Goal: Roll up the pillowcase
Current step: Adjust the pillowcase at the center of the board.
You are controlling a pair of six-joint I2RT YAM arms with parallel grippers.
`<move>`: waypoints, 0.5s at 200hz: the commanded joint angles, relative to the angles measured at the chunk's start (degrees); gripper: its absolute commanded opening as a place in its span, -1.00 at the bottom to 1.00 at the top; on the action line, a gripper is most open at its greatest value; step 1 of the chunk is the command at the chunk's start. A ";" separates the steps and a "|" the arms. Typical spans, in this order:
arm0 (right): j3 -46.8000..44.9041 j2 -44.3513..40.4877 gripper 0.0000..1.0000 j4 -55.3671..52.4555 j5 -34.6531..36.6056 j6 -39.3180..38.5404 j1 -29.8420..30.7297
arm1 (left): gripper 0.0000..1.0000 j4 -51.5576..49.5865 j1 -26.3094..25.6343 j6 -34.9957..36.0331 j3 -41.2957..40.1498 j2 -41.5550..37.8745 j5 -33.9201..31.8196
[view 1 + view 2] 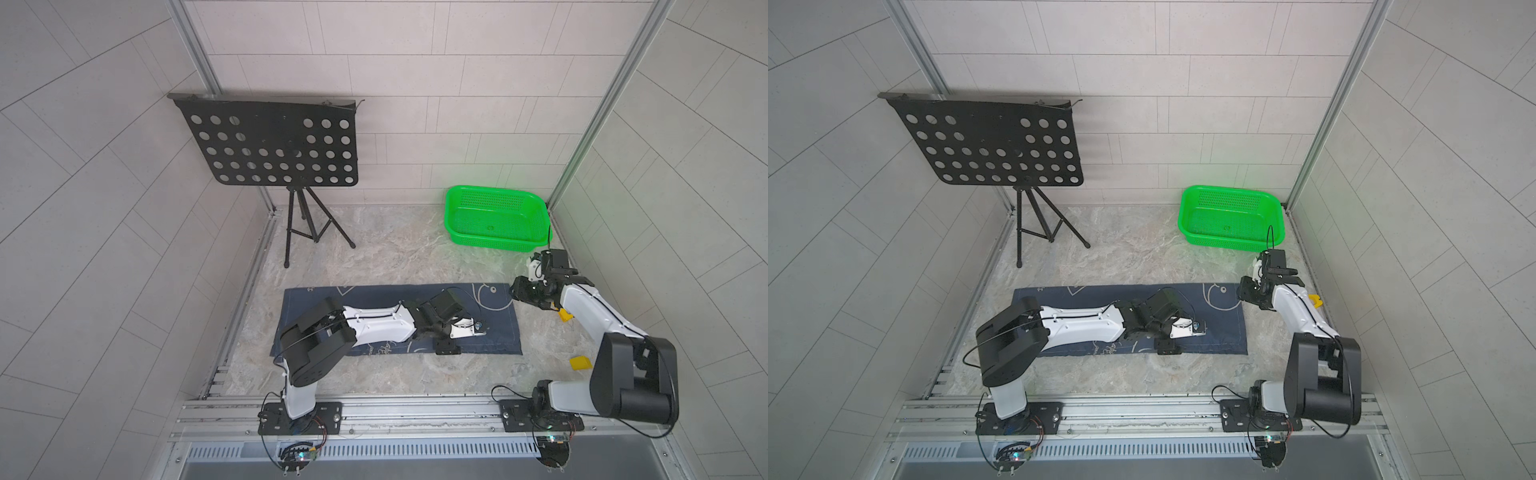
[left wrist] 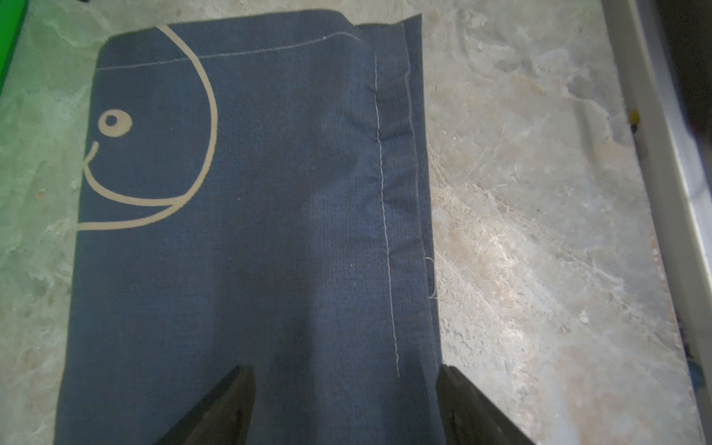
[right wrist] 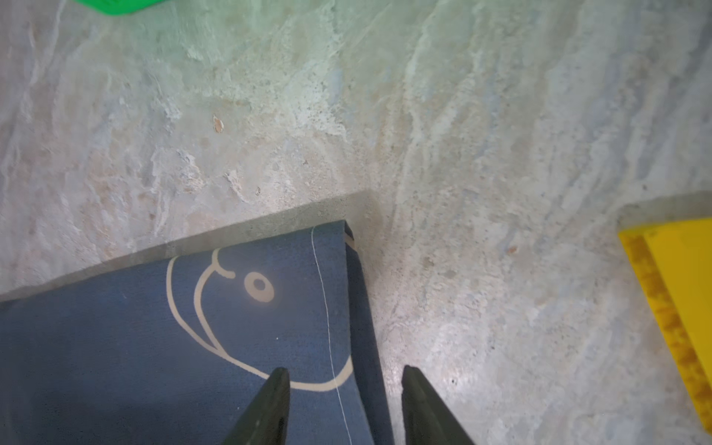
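The pillowcase, dark blue with pale whale outlines, lies spread as a long flat strip across the middle of the table, not rolled at all. The left gripper hangs low over its near long edge. Its jaws stand wide, one finger above the cloth and the other at the stitched hem, and it grips nothing. The right gripper sits at the strip's right end by the far corner, jaws parted and empty, straddling the short edge. Whether either one touches the cloth I cannot tell. A yellow block lies nearby on the bare table. A green basket stands in the far right corner and a black music stand at the far left.
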 commanded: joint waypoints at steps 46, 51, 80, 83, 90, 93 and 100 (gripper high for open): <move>-5.71 1.45 0.06 0.80 -4.13 4.79 -3.01 | 0.74 3.01 -0.29 -9.26 8.64 4.67 0.76; -5.27 2.34 0.05 1.02 -5.07 4.77 -3.10 | 0.86 3.09 -0.30 -10.13 9.19 5.16 0.85; -4.91 7.09 0.02 4.66 -9.74 5.84 -3.07 | 1.00 3.47 -0.29 -16.02 11.50 7.78 1.57; -4.88 7.43 0.02 5.01 -9.91 5.96 -3.06 | 1.00 3.78 -0.29 -16.74 11.47 7.86 1.64; -4.87 8.02 0.02 5.79 -10.10 6.25 -3.07 | 1.00 4.52 -0.21 -18.33 11.33 8.14 1.51; -4.81 8.28 0.02 6.02 -10.22 6.26 -3.06 | 1.00 4.64 -0.14 -18.83 11.26 8.27 1.63; -4.51 9.05 0.02 6.25 -10.56 6.25 -3.06 | 1.00 4.84 -0.20 -19.47 11.45 8.58 2.22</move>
